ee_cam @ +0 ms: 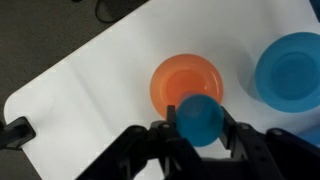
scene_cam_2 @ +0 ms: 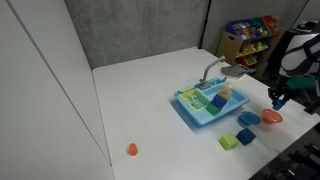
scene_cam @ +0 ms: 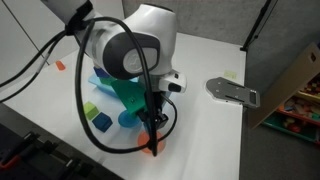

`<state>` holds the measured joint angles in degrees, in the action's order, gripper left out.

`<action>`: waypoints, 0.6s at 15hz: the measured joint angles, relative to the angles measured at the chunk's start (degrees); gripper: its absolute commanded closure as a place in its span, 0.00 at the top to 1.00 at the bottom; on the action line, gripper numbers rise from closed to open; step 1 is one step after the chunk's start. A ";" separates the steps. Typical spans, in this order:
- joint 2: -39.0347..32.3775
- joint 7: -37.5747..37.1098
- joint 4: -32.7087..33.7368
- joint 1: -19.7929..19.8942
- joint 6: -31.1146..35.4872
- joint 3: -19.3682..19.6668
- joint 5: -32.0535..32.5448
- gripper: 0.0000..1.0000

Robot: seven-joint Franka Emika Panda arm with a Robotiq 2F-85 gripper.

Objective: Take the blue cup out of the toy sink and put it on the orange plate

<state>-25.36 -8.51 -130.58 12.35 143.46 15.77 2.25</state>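
Observation:
In the wrist view my gripper [ee_cam: 200, 128] is shut on the blue cup [ee_cam: 200, 116], a small round blue cup seen from above. It hangs just over the near rim of the orange plate [ee_cam: 185, 78], which lies on the white table. In an exterior view the gripper [scene_cam_2: 278, 101] is above the orange plate [scene_cam_2: 272, 118], to the right of the light blue toy sink [scene_cam_2: 200, 108]. In the other exterior view the arm hides most of the sink [scene_cam: 103, 84], and most of the plate [scene_cam: 153, 150] shows under the gripper [scene_cam: 152, 136].
A flat round blue dish [ee_cam: 292, 66] lies right beside the plate, also seen in an exterior view [scene_cam_2: 248, 118]. A blue cube [scene_cam_2: 245, 136] and a green block [scene_cam_2: 229, 142] lie near the table's front. A small orange piece [scene_cam_2: 132, 150] lies far off. A toy shelf [scene_cam_2: 250, 38] stands behind.

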 measured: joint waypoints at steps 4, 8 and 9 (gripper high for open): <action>-2.04 0.00 0.03 0.53 1.81 0.67 -0.01 0.17; -2.72 0.00 0.01 0.91 1.89 0.83 -0.04 0.17; -2.89 0.00 -0.01 0.99 1.89 0.83 -0.04 0.17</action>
<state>-28.24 -8.51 -130.59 13.33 145.34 16.61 2.20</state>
